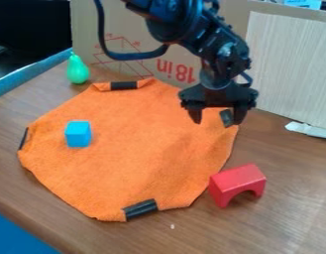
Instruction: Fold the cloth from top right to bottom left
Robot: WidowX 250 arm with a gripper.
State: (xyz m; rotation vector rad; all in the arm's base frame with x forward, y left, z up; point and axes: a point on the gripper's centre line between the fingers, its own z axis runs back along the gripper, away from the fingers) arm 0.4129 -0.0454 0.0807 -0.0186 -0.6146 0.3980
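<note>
Camera view, left to right. The orange cloth (145, 154) lay spread on the tabletop (284, 218), from well left of the gripper (217, 119) to its fingers, which stood apart at a dark-taped corner. A blue cube (78, 134) rested on the cloth, left of the gripper; a green pear (78, 69) stood farther back. A red arch block (237, 183) lay in front of the gripper.

Cloth (138, 149) is looking matt, rough, towel-like. Dark strips (140, 209) on it are reading as smooth tape. Table (284, 208) is showing smooth wood grain, soft sheen. Green pear (78, 70) is looking like glossy plastic; cube (78, 135) and red arch (237, 181) are looking smooth, material unclear. Cardboard (82, 30) is looking matt, papery.
</note>
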